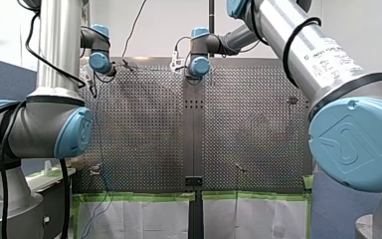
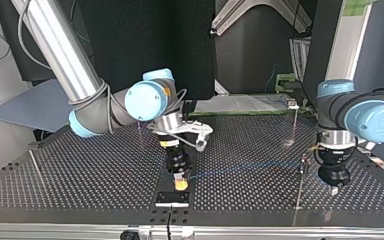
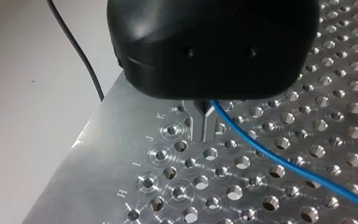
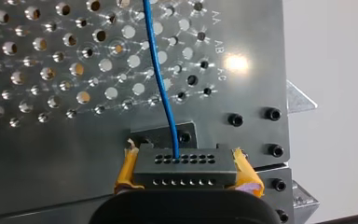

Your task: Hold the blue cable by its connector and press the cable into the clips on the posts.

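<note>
My right gripper [image 4: 185,161] has its yellow pads clamped on the connector [image 4: 186,175], at the middle of the perforated table's [image 2: 80,175] edge nearest the top view's camera. My left gripper [image 3: 204,135] has its metal fingers together on the blue cable [image 3: 279,161] near the same edge.

Hazard: excess tension between the two grips may pull the cable out of the connector. Slack may leave it unseated at the post [image 2: 300,185].

Perforated metal table [image 2: 80,175], blue cable [image 2: 240,169] across it, thin upright posts [image 2: 300,187]
</note>
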You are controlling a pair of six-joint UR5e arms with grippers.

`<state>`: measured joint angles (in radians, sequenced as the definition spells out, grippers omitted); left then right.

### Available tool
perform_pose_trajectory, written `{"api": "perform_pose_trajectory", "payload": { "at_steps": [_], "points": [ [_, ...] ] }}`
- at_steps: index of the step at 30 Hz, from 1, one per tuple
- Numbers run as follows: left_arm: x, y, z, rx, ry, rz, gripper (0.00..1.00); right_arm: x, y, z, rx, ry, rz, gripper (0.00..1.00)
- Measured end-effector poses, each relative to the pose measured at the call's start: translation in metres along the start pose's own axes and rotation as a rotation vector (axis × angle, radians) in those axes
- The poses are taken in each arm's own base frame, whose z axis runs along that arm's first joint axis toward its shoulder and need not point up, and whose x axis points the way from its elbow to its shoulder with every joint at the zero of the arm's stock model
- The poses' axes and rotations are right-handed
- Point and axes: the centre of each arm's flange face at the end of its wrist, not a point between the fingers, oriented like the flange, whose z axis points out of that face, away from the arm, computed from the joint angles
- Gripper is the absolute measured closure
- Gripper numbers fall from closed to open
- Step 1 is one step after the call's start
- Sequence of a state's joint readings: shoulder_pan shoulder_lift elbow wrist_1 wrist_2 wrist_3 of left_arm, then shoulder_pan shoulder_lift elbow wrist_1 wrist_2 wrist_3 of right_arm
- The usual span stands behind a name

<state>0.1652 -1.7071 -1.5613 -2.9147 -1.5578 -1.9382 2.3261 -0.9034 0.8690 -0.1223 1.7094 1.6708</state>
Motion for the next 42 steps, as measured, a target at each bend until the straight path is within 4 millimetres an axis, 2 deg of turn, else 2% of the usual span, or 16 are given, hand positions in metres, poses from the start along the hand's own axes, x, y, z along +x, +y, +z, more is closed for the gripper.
{"api": "perform_pose_trajectory", "payload": {
  "at_steps": [1,2,3,5,9,11,12,14,15,16,24,37,42],
  "points": [
    [0.000,0.000,0.000,0.003,0.000,-0.002,0.91,0.000,0.000,0.000,0.001,0.000,0.000,1.00],
    [0.000,0.000,0.000,0.005,0.001,-0.003,0.78,0.000,0.000,0.000,0.002,0.000,0.000,1.00],
    [0.000,-0.001,0.000,0.007,0.001,-0.004,0.78,0.001,0.000,0.000,0.003,0.000,0.000,1.00],
    [0.000,-0.001,0.000,0.014,0.004,-0.007,0.55,0.000,0.000,0.000,0.005,-0.002,-0.001,1.00],
    [0.002,-0.003,-0.001,0.031,0.024,-0.016,0.51,-0.001,-0.001,-0.001,0.008,-0.010,-0.002,1.00],
    [0.004,-0.002,-0.003,0.022,0.037,-0.016,0.40,-0.001,-0.002,-0.002,0.009,-0.015,-0.003,1.00],
    [0.004,-0.001,-0.004,0.015,0.042,-0.016,0.40,-0.001,-0.002,-0.002,0.009,-0.017,-0.004,1.00],
    [0.005,0.001,-0.006,-0.004,0.054,-0.011,0.09,-0.002,-0.003,-0.002,0.009,-0.021,-0.006,1.00],
    [0.005,0.001,-0.007,-0.010,0.059,-0.009,0.09,-0.002,-0.003,-0.003,0.010,-0.023,-0.006,1.00],
    [0.005,0.001,-0.008,-0.013,0.065,-0.008,0.00,-0.002,-0.003,-0.003,0.010,-0.025,-0.007,1.00],
    [0.010,-0.006,-0.021,-0.007,0.140,0.009,0.00,-0.003,-0.004,-0.004,0.010,-0.033,-0.010,1.00],
    [0.001,-0.011,-0.061,0.049,0.136,-0.037,0.00,-0.003,-0.009,-0.007,0.016,-0.042,-0.010,1.00],
    [0.001,-0.011,-0.083,0.036,0.154,-0.080,0.00,-0.003,-0.012,-0.008,0.020,-0.046,-0.011,1.00]
  ]
}}
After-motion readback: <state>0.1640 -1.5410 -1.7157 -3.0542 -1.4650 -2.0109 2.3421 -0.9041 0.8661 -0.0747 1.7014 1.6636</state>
